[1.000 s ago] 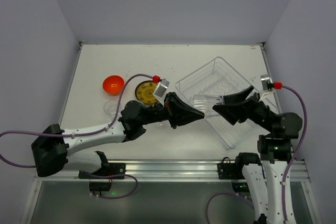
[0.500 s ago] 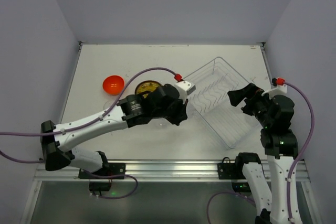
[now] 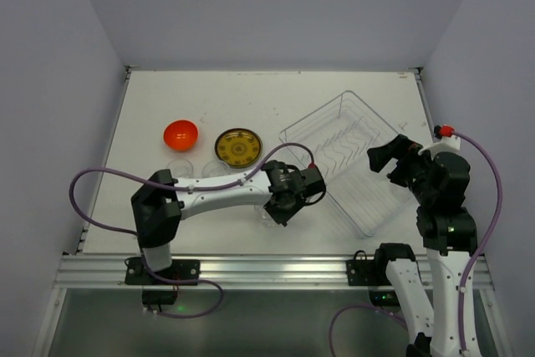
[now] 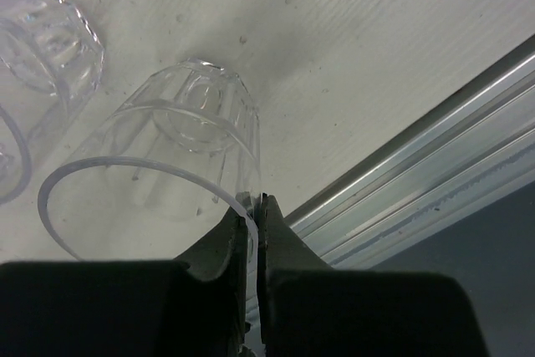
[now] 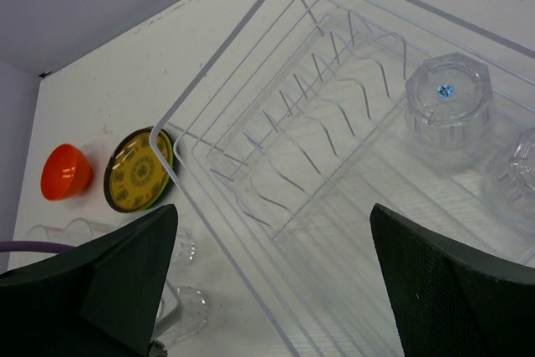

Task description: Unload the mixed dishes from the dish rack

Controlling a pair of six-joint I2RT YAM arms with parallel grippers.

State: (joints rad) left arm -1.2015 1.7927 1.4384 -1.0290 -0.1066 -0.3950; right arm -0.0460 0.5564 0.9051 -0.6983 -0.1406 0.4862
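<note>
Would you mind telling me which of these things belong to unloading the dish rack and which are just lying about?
Job: dish rack, two cups still inside, held cup pinched at its rim by the left gripper, unloaded cup beside it, orange bowl, patterned plate.
Just there: purple cable, metal rail along the table's near edge.

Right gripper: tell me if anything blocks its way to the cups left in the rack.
Nothing visible does. The right gripper hangs open above the rack. One upturned cup and a second cup at the frame's edge stand on bare rack floor beside the wire holder, not under it.
</note>
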